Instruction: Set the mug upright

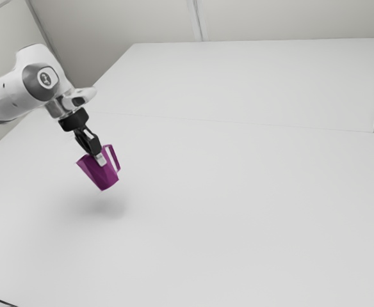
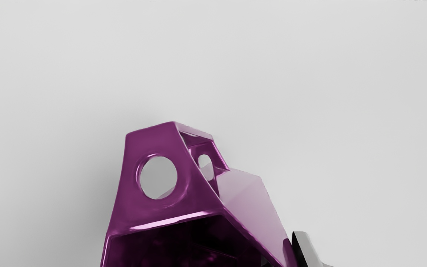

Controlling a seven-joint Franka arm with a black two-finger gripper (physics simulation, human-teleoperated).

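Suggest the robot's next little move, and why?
I'd have the gripper gently rotate the mug level before lowering: it appears raised above the table, with a shadow below, and its mouth leans toward the exterior view's left.

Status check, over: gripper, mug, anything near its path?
Gripper shut on mug. Mug tilted, off the table, handle toward the exterior view's right. Bare tabletop beneath, carrying its shadow.

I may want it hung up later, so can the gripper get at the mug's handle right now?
Probably not directly. The handle juts out with nothing against it, but the gripper is closed on the wall of the mug, so it would likely have to let go first.
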